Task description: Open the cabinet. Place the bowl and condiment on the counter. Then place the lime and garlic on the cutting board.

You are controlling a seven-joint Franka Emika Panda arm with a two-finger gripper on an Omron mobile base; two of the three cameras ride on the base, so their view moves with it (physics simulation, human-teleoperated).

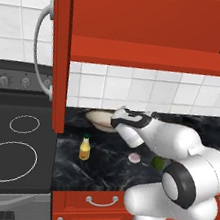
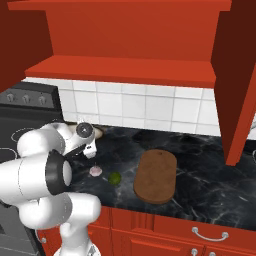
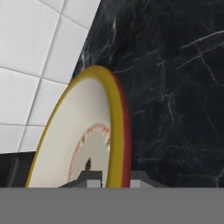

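Observation:
The cabinet (image 1: 151,58) (image 2: 125,70) stands open, its red shelf bare. My gripper (image 1: 115,118) (image 2: 91,141) (image 3: 114,179) is shut on the rim of the beige bowl (image 1: 99,118) (image 2: 98,132) (image 3: 78,144), which is down at the back of the black counter (image 1: 107,167) (image 2: 200,170) by the tiled wall. I cannot tell whether the bowl touches the counter. The yellow condiment (image 1: 85,148) stands upright on the counter in front of the bowl. The garlic (image 1: 134,158) (image 2: 95,171) and lime (image 1: 157,163) (image 2: 115,178) lie side by side left of the cutting board (image 2: 156,175).
The open left cabinet door (image 1: 59,48) hangs over the counter's left end, beside the stovetop (image 1: 14,147). The right door (image 2: 240,85) juts out over the counter's right part. Red drawers (image 1: 98,206) run below the counter edge.

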